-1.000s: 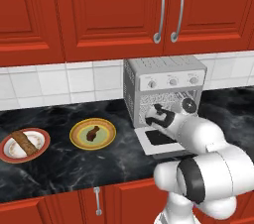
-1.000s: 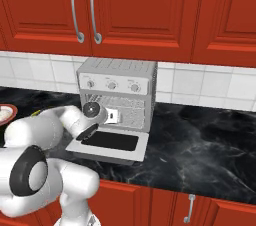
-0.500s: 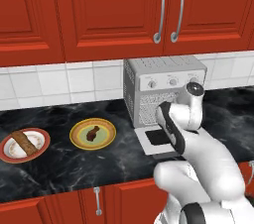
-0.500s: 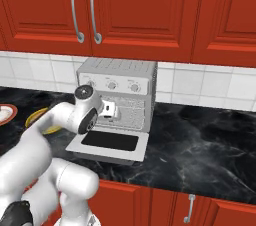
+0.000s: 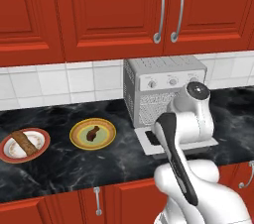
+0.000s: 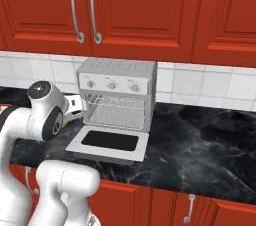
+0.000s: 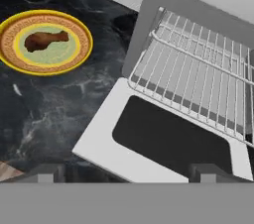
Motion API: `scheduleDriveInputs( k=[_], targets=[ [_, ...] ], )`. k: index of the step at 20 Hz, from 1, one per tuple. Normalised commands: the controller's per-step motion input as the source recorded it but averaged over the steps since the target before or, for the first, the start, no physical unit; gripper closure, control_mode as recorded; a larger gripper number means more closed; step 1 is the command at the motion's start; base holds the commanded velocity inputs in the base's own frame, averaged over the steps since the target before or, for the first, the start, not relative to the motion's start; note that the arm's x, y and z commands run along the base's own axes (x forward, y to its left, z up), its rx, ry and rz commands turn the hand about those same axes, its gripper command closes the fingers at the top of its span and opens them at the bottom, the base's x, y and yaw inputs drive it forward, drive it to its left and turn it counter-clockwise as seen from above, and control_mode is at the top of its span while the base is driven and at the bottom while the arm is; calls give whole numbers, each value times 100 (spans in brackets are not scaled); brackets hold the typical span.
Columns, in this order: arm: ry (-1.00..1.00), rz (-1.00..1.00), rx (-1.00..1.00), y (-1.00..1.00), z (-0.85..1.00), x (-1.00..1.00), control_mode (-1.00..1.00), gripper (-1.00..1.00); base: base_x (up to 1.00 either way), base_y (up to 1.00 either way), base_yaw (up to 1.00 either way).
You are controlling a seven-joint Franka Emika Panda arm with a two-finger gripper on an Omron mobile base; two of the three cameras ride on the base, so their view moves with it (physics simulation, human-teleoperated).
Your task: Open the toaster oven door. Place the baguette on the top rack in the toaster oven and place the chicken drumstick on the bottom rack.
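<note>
Left base view: since a second ago the arm has swung up and back from the oven mouth, and its white bulk now stands between the camera and the door, of which a corner of pale panel shows lying flat on the worktop. The food has not moved. One drumstick lies on one yellow plate; one baguette lies on one red-rimmed plate, further left. Two cabinet handles hang above.

Right base view: the hand has drawn away to the left of the oven front and sits just beside the cavity's left edge, touching nothing. The door is fully down, dark glass upward. I count one oven, three knobs, and wire racks in the cavity.

Hand view: the two tips stand wide apart at the bottom edge, with nothing between them. The camera looks down on the open door, the near rack just behind it, and the drumstick on its plate to the left, well apart from the oven.

So the door step looks done. Both foods remain to be fetched, the baguette for the top rack, the drumstick for the bottom.
</note>
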Motion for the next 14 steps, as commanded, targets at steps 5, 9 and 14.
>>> scheduleDriveInputs(
  k=[5,9,14],
  targets=[
    [5,22,-24,100,71,-30,-100,-100,0,0,0],
    [31,-8,-13,100,18,0,-100,-100,0,0,0],
    [25,-25,-8,100,-2,51,-100,-100,0,0,0]
  ],
)
